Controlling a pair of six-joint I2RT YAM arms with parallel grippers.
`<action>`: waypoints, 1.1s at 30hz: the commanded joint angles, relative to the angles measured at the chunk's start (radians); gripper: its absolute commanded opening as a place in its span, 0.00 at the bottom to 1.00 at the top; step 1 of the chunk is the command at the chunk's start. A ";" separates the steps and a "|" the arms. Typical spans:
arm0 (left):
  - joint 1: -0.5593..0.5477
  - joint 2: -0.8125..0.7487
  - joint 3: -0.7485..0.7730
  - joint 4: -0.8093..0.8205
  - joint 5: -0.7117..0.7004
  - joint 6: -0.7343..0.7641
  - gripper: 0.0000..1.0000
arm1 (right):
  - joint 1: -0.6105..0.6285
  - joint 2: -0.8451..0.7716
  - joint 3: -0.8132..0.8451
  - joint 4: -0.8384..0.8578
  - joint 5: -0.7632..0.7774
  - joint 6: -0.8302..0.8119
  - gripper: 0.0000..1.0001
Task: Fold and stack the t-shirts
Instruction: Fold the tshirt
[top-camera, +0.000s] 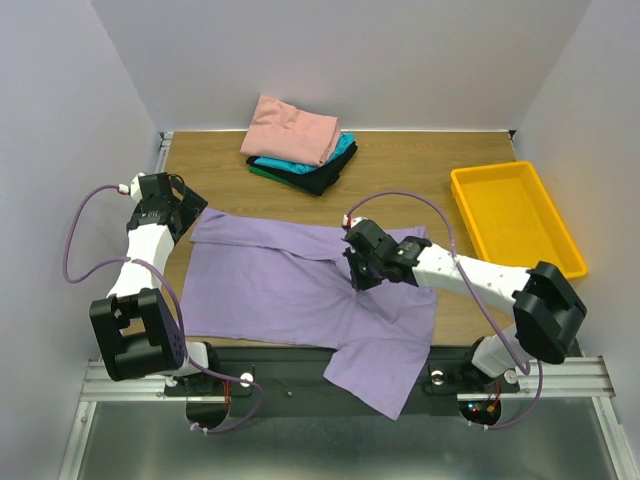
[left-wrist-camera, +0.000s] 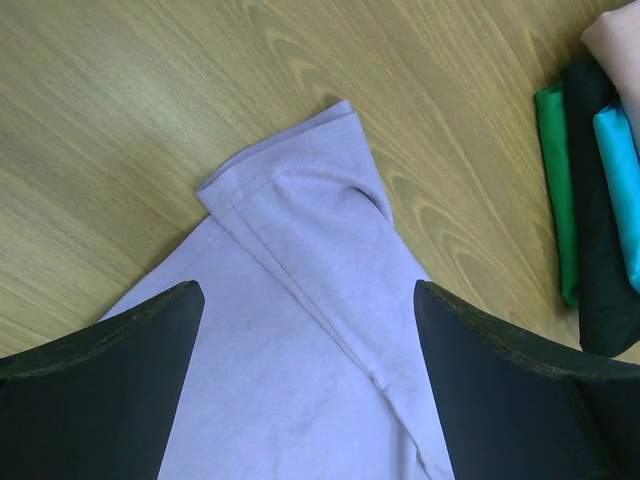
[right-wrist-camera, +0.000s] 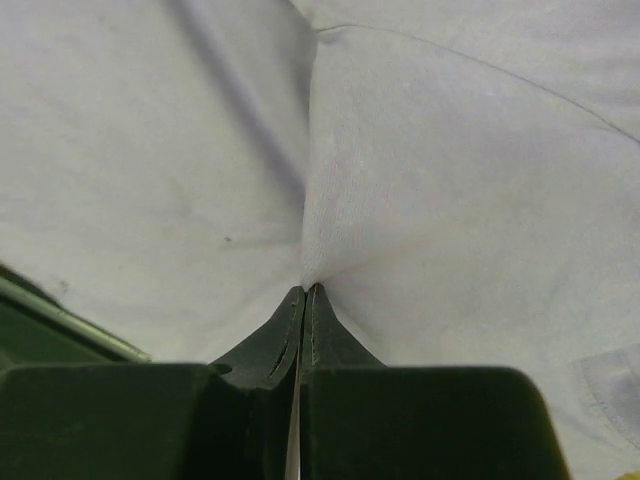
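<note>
A light purple t-shirt (top-camera: 290, 290) lies spread on the wooden table, its lower right part hanging over the near edge. My right gripper (top-camera: 358, 268) is shut on a pinch of the purple t-shirt (right-wrist-camera: 420, 200) near its middle right. My left gripper (top-camera: 172, 212) is open well above the table near the shirt's far left corner. A stack of folded shirts (top-camera: 298, 145) stands at the back, salmon-pink on top, then teal, black and green; its edge also shows in the left wrist view (left-wrist-camera: 600, 200).
A yellow plastic tray (top-camera: 515, 215) stands at the right side of the table. White walls close in the left, back and right. The metal rail (top-camera: 350, 375) with the arm bases runs along the near edge.
</note>
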 joint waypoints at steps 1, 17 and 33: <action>-0.003 -0.003 0.007 0.021 0.003 0.019 0.98 | -0.010 -0.031 0.022 0.009 -0.127 -0.020 0.00; -0.001 0.002 0.026 0.016 0.025 0.030 0.98 | -0.012 -0.025 0.077 0.015 0.069 0.021 0.92; -0.076 0.266 0.107 0.177 0.256 0.076 0.98 | -0.490 -0.009 0.034 0.124 0.039 0.064 1.00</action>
